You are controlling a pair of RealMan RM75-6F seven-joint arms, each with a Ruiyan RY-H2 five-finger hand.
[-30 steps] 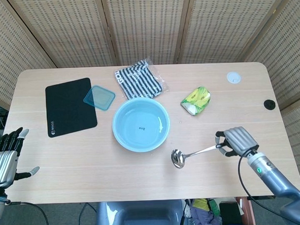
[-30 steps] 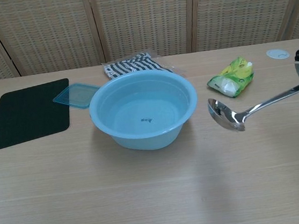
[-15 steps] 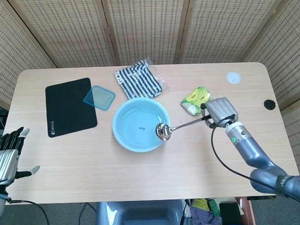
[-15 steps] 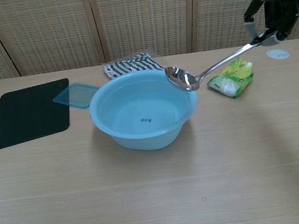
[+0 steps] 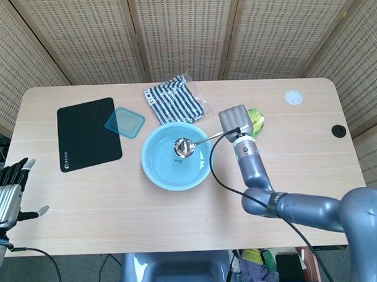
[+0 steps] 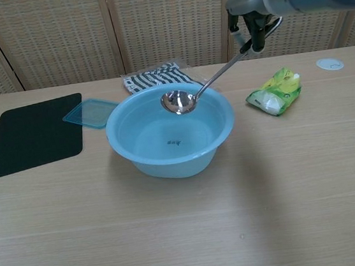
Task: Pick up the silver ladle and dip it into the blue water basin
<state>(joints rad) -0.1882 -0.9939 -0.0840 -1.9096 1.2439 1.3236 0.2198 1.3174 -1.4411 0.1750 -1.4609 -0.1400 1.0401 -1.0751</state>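
Observation:
The silver ladle hangs over the blue water basin, its bowl above the water inside the rim and its handle slanting up to the right. My right hand grips the end of that handle, raised above the basin's right side. The basin stands in the middle of the table. My left hand is open at the table's front left corner, far from both, and shows only in the head view.
A black mat and a blue lid lie left of the basin. A striped cloth lies behind it. A yellow-green packet sits to the right, with a white disc beyond.
My right hand has carried the ladle up from low over the table's right front and leftward. The ladle's bowl has gone from outside the basin to over its water. The left hand stayed put.

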